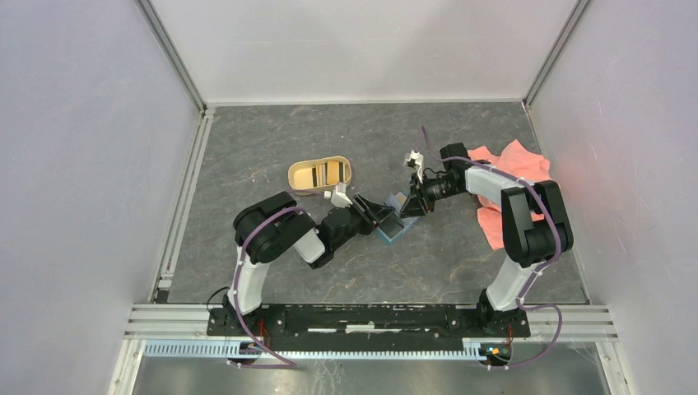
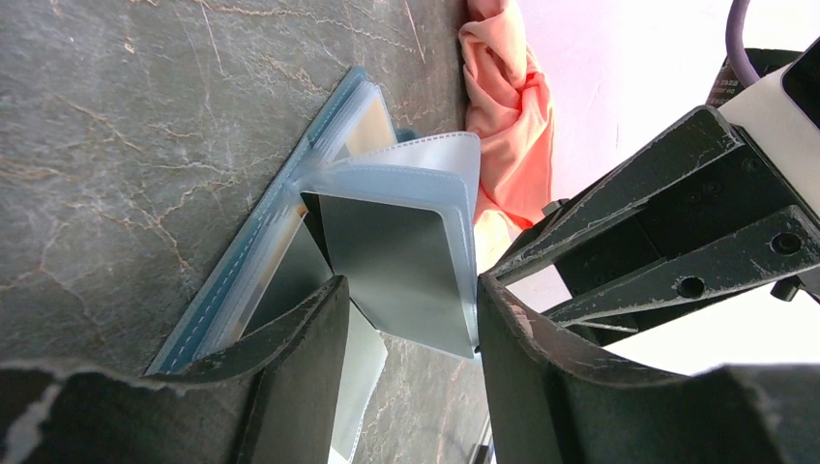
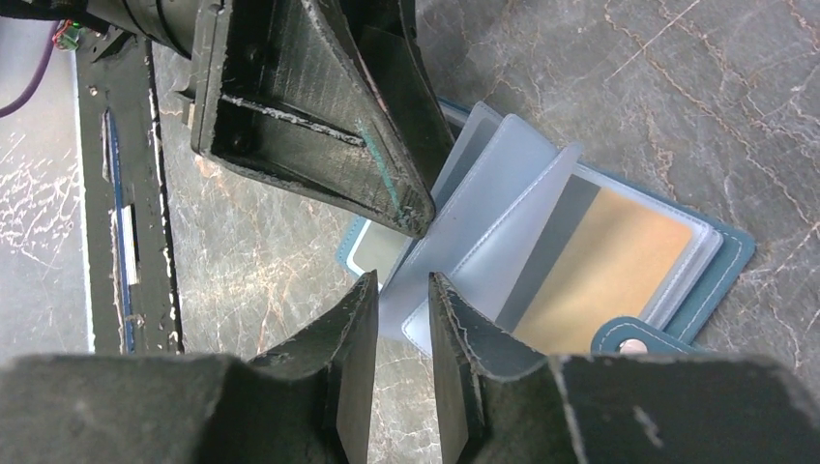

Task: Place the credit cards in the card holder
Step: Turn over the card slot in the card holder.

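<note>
The teal card holder (image 1: 395, 229) lies open on the stone table between both arms, its clear sleeves fanned up (image 2: 232, 280) (image 3: 730, 256). My left gripper (image 1: 377, 216) (image 2: 411, 290) reaches in from the left. A dark grey credit card (image 2: 396, 242) inside a clear sleeve spans its fingers and touches both. My right gripper (image 1: 414, 206) (image 3: 402, 282) comes from the right, its jaws a narrow gap apart at a sleeve's edge, pinching nothing. A yellow-gold credit card (image 3: 609, 261) sits in another sleeve. More cards (image 1: 325, 173) lie in the tan tray.
The tan oval tray (image 1: 298, 174) stands just behind the left gripper. A pink cloth (image 1: 514, 177) (image 2: 503, 116) lies crumpled at the right, under the right arm. The two grippers are nearly touching over the holder. Grey walls close in the table on three sides.
</note>
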`<state>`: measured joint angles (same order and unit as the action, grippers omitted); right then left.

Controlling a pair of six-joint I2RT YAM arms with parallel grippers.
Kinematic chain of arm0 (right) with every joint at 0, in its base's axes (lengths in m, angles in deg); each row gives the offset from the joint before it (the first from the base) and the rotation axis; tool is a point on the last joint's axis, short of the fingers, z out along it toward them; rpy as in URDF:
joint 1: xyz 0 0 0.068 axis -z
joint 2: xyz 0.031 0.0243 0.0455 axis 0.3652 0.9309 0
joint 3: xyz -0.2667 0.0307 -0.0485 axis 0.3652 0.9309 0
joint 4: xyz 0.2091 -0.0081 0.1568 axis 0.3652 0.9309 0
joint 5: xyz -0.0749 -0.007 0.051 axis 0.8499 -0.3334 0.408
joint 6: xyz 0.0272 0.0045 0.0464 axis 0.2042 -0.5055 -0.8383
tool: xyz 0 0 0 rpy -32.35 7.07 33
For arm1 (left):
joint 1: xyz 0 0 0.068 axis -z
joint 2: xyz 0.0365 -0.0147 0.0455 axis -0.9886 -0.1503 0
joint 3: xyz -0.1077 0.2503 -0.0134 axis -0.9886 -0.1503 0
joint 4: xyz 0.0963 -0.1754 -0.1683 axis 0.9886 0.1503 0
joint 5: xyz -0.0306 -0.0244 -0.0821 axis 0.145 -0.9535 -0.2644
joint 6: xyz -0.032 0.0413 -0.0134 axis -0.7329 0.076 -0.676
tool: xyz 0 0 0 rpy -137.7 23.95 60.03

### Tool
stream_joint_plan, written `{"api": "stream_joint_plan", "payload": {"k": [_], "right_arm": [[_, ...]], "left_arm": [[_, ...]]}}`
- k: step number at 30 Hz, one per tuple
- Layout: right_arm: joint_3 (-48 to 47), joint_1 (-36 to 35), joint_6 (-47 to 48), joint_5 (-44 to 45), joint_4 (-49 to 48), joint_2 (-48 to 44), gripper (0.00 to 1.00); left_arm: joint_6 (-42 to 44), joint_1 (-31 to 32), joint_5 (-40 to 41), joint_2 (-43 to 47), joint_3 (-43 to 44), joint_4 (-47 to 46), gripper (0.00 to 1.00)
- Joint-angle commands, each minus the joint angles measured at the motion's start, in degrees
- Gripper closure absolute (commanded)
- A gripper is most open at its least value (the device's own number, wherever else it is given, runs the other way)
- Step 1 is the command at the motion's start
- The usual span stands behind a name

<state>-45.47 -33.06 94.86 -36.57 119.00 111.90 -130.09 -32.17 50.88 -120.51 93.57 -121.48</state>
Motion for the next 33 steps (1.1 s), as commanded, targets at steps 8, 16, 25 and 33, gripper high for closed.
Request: {"api": "stream_joint_plan", "payload": {"k": [8, 16, 25, 33], "right_arm": [[0.01, 0.20, -2.50, 4.93, -4.26, -2.27, 0.68], [0.05, 0.26, -2.41, 6.09, -4.32, -2.56, 0.61], [0.56, 1.00, -2.67, 7.33, -5.14, -3.83, 0.45], [0.53, 0.92, -2.11, 5.65, -4.55, -3.33, 0.53]], "left_arm": [[-0.31, -0.41, -0.49, -1.43, 0.51, -3.74, 0.44], [-0.04, -0.67, -0.52, -1.23, -0.26, -3.79, 0.44], [-0.13, -1.11, -0.46, -0.88, -2.19, -4.65, 0.48], [-0.22, -1.18, -0.78, -1.14, -2.97, -7.69, 0.49]]}}
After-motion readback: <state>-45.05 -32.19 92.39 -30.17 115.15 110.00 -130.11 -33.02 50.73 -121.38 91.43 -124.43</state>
